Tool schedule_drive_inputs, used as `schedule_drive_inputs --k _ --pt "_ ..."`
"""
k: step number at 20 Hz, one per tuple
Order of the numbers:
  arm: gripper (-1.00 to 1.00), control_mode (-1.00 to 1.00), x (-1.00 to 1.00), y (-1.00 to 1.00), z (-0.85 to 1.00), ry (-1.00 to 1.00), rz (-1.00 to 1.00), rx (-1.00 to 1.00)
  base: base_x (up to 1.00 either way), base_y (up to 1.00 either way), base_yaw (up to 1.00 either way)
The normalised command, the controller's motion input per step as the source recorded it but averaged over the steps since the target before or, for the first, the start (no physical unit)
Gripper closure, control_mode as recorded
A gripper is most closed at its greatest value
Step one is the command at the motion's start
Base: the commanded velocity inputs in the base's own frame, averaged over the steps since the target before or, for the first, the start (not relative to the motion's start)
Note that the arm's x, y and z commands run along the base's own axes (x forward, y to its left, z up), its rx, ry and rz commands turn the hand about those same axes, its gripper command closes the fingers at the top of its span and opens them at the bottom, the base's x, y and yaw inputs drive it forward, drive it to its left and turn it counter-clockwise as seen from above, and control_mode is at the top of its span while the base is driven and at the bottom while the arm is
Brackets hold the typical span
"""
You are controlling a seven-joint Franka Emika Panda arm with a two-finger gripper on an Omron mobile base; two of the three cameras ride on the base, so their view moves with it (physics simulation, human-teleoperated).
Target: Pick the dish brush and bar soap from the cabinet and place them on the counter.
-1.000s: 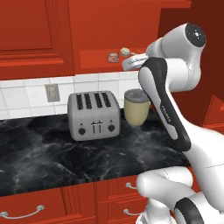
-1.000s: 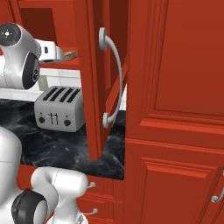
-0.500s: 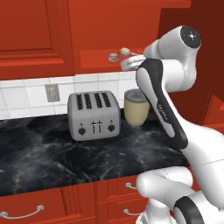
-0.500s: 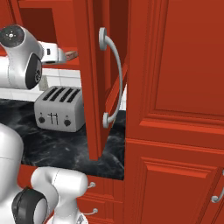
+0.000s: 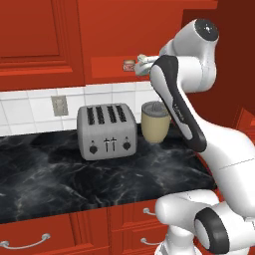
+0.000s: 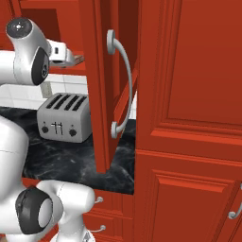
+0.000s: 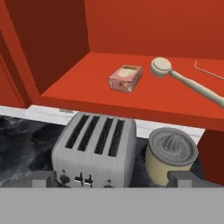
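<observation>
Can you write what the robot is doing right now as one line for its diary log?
gripper: open, empty, at shelf front | bar soap: on cabinet shelf | dish brush: beside soap | counter: toaster, juicer

A grey four-slot toaster (image 5: 107, 131) with front knobs stands against the white tiled backsplash (image 5: 30, 107), which carries a wall outlet (image 5: 59, 105), with a beige citrus juicer (image 5: 155, 121) just to its right and low red drawers (image 5: 40, 235) below.

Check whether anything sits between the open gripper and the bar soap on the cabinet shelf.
Nothing visible does. In the hand view the bar soap lies in the open on the red shelf, the dish brush beside it.
</observation>
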Motion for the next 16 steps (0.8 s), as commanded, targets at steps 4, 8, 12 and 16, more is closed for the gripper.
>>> schedule_drive_inputs --k 4,8,12,16 --pt "-1.0 -1.0 0.27 0.0 0.01 0.03 -0.03 0.05 0.0 0.0 0.0" --pt "-1.0 -1.0 0.29 0.0 0.0 0.0 -0.02 0.05 0.0 0.0 0.0" --pt "-1.0 -1.0 0.24 0.0 -0.01 0.01 -0.01 0.03 0.0 0.0 0.0" --pt "-1.0 -1.0 0.2 0.0 -0.05 0.02 -0.01 0.01 0.0 0.0 0.0"
